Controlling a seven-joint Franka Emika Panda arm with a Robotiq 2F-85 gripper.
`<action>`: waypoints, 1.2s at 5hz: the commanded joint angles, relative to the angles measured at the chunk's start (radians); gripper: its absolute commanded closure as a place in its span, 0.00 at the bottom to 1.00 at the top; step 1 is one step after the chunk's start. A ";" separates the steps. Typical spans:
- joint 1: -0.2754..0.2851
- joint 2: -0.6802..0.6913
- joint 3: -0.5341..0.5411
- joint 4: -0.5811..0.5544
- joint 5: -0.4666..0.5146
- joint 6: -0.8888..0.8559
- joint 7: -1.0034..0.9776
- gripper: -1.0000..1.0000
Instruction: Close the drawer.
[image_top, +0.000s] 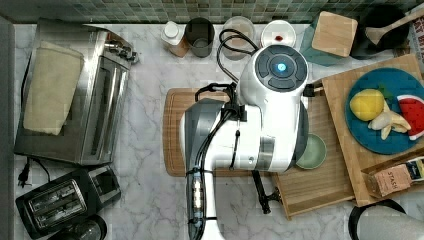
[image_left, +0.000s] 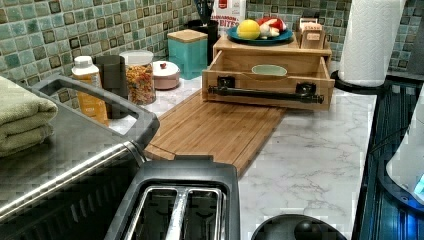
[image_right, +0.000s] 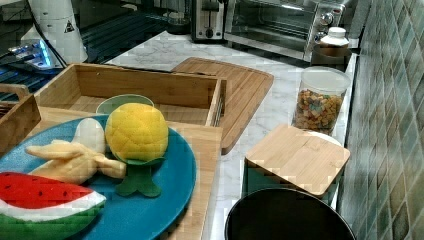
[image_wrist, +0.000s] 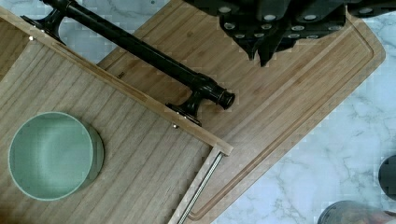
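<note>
The drawer (image_left: 270, 82) stands pulled out of its wooden box, over the edge of a cutting board (image_left: 215, 130). Its bamboo floor (image_wrist: 140, 163) holds a pale green bowl (image_wrist: 51, 156). A long black bar handle (image_wrist: 144, 49) runs along the drawer's front edge (image_top: 315, 187). My gripper (image_wrist: 264, 53) hangs shut and holds nothing. It is above the cutting board, out in front of the handle's end and apart from it. In the top view the white arm (image_top: 260, 120) covers the gripper and much of the board. The right view looks into the drawer (image_right: 150, 87) from behind.
A blue plate (image_top: 385, 137) with toy fruit sits on the box's top slab. A toaster oven (image_top: 75, 95) and a toaster (image_top: 60, 200) stand at the top view's left. Jars (image_left: 139, 75) and a teal canister (image_left: 188, 50) line the tiled wall. A paper towel roll (image_left: 370, 40) stands beside the drawer box.
</note>
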 joint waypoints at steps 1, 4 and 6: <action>-0.004 0.008 0.003 0.000 0.000 0.000 0.000 1.00; 0.013 -0.043 0.034 -0.091 0.048 0.041 -0.247 1.00; 0.065 -0.138 0.095 -0.265 0.039 0.182 -0.430 1.00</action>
